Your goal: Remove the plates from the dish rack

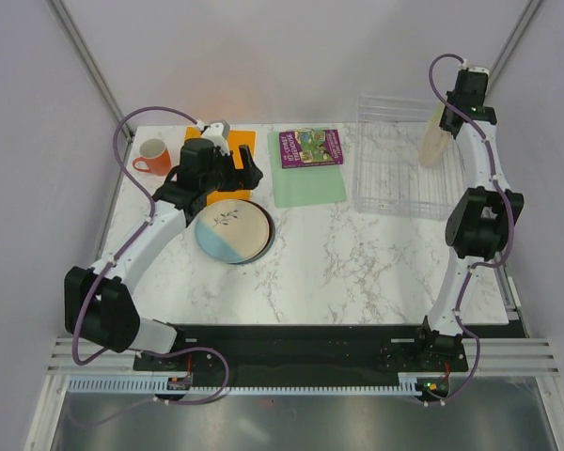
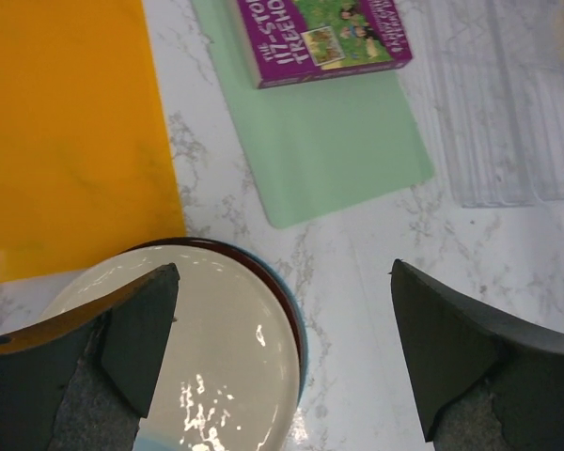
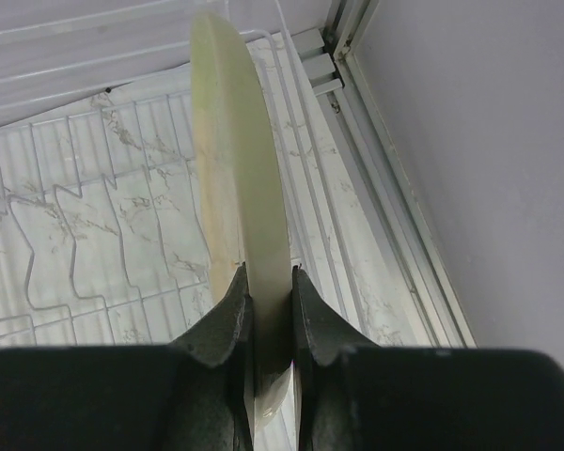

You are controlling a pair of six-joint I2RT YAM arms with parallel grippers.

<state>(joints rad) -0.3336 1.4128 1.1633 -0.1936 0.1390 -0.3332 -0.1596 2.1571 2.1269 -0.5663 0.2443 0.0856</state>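
beige plate (image 1: 434, 136): held on edge above clear dish rack (image 1: 395, 183) | plate stack (image 1: 231, 228): laid flat, desk (image 1: 357, 272) left, leaf-sprig topmost

Glossy glazed plate (image 2: 227, 349); clear plastic dish rack (image 1: 395, 178); marble-look table (image 1: 357, 268); matt green mat (image 2: 329, 141)

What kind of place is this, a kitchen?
Probably a robot test bench made up like a kitchen: a marble-look table inside plain walls, a dish rack, and a beige plate held by the right fingers.

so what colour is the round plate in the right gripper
The round plate is plain pale beige, no pattern visible; clearest in the right wrist view.
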